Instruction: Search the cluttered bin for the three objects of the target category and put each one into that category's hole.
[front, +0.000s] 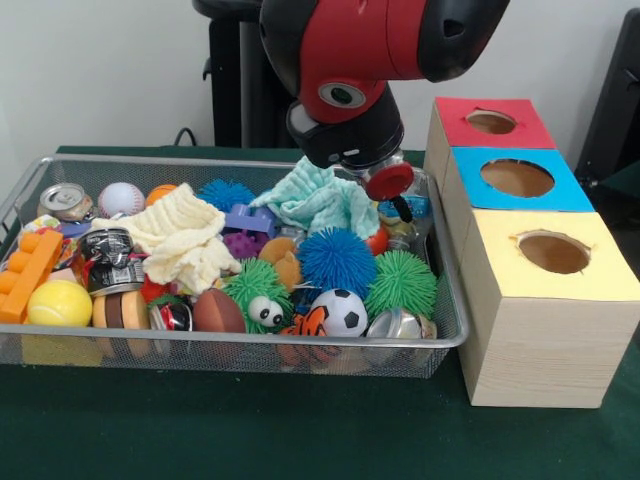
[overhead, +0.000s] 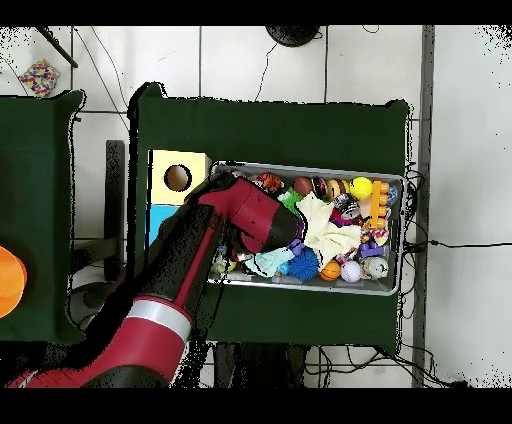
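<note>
- The red and black robot arm (front: 360, 50) reaches down over the right rear part of the wire mesh bin (front: 250, 345).
- The gripper (front: 395, 195) sits low among the clutter beside a mint green cloth (front: 320, 200); whether its fingers are spread or closed cannot be told, nor whether it holds anything.
- The bin contains, among other items, a blue spiky rubber ball (front: 337, 260), a green spiky rubber ball (front: 402, 283), a small black and white soccer ball (front: 343, 312), a yellow smooth ball (front: 58, 302), a white baseball (front: 121, 198), a pale yellow cloth (front: 185, 235) and an orange toy brick (front: 28, 275).
- To the right of the bin stands a wooden box row with three holes: the red-topped hole (front: 491, 122), the blue-topped hole (front: 517, 177) and the yellow-topped hole (front: 553, 252).
- Bin and boxes rest on a dark green table cover (front: 300, 430).
</note>
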